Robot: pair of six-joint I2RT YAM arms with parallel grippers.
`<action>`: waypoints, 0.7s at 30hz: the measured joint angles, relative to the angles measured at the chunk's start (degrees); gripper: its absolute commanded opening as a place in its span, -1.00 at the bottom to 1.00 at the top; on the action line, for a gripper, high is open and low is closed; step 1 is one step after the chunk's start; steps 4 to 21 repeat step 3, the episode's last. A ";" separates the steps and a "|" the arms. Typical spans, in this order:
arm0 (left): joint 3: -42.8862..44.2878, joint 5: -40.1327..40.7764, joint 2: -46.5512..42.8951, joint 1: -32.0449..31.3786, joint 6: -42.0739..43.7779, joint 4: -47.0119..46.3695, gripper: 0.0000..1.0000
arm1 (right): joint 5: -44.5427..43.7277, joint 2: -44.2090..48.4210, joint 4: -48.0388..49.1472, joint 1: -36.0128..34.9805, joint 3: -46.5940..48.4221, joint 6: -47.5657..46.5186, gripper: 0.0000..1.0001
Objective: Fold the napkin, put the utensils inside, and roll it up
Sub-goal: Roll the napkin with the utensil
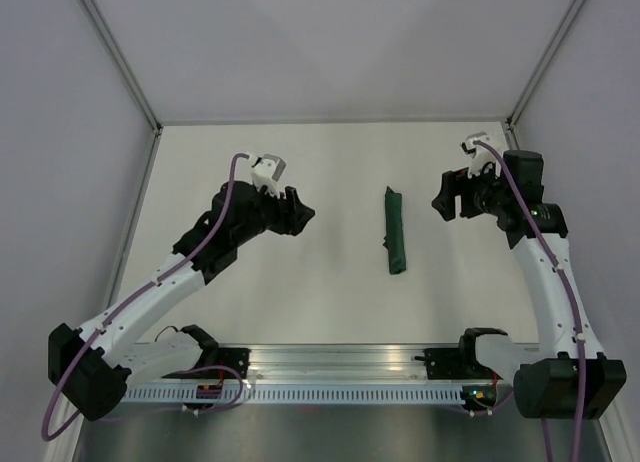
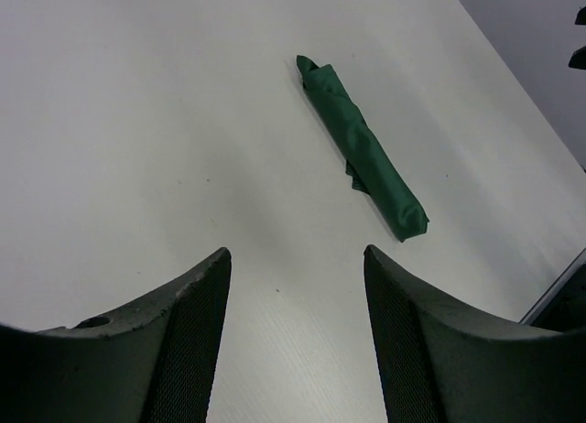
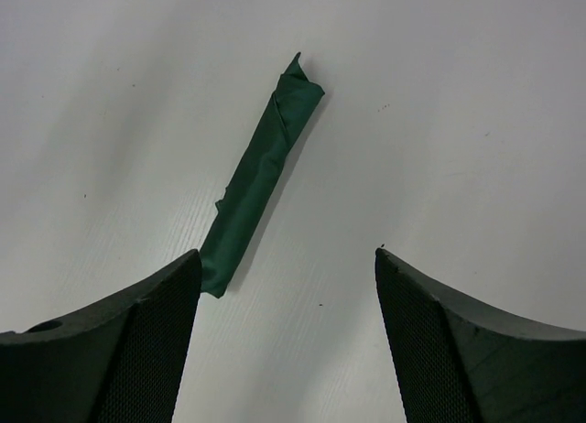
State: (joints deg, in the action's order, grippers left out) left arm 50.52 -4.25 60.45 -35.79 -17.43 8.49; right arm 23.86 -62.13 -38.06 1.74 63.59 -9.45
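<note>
Nearest, two arms stand at the near edge of the counter (image 1: 330,302), the left arm (image 1: 170,272) on one side and the right arm (image 1: 550,272) on the other, both reaching out over the white surface. The left jaws are parted with nothing between them. The right jaws are spread wider and are just as empty. Neither pair touches the cloth. Farther out, between the two arms and somewhat nearer the right one, the napkin (image 1: 395,232) lies flat around mid-counter as a narrow, tight dark green roll. Its length runs near to far, a small corner of cloth pokes from its side, and it ends in a pointed tip. Folding and rolling look done. No utensil shows anywhere, so it is probably wrapped inside, though the roll hides whether it is. If it is, nothing seems left beyond drawing the arms back. By count there are two arms, two pairs of jaws, one napkin and no utensil in sight.
</note>
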 measured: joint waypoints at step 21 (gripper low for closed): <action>-0.74 -0.59 -0.52 0.00 0.17 0.26 0.31 | -0.22 0.17 0.28 0.00 -1.27 -0.02 0.64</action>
